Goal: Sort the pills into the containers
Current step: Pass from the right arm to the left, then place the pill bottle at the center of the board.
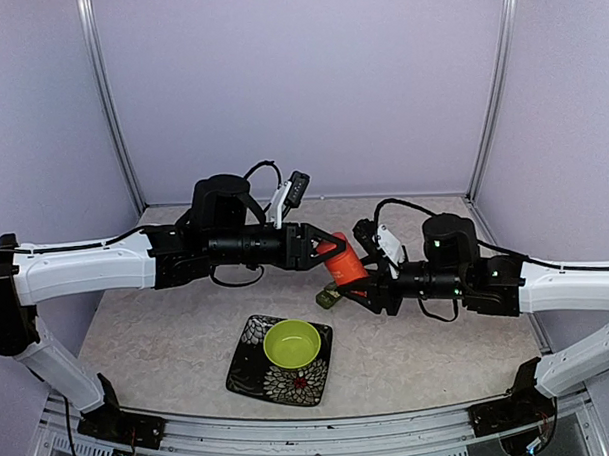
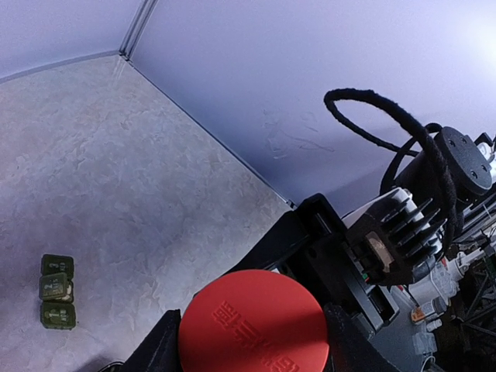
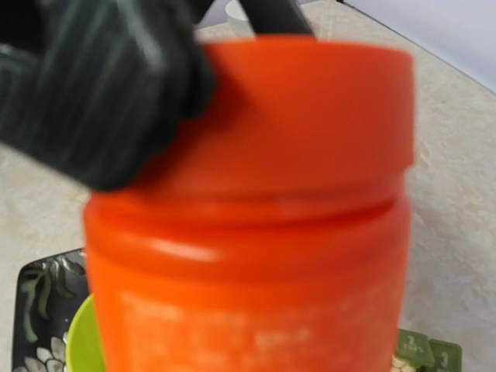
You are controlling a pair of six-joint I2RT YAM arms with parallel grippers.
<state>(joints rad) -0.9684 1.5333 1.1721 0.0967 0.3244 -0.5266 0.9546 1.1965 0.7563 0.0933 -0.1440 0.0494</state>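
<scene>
An orange pill bottle [image 1: 346, 269] hangs tilted in the air between my two arms. My left gripper [image 1: 323, 249] is shut on its orange cap [image 2: 254, 325], with a dark finger pressing each side of the cap. One left finger [image 3: 93, 93] shows against the cap in the right wrist view. My right gripper [image 1: 361, 284] is shut on the bottle's body [image 3: 256, 271], which fills that view and hides its own fingers. The dark green containers [image 1: 328, 299] lie on the table below the bottle, a strip of three lidded squares [image 2: 56, 292]. Pale pills show in one.
A lime-green bowl [image 1: 292, 343] sits on a dark flowered plate [image 1: 252, 375] near the table's front edge, just in front of the bottle. Pale walls close off the back and both sides.
</scene>
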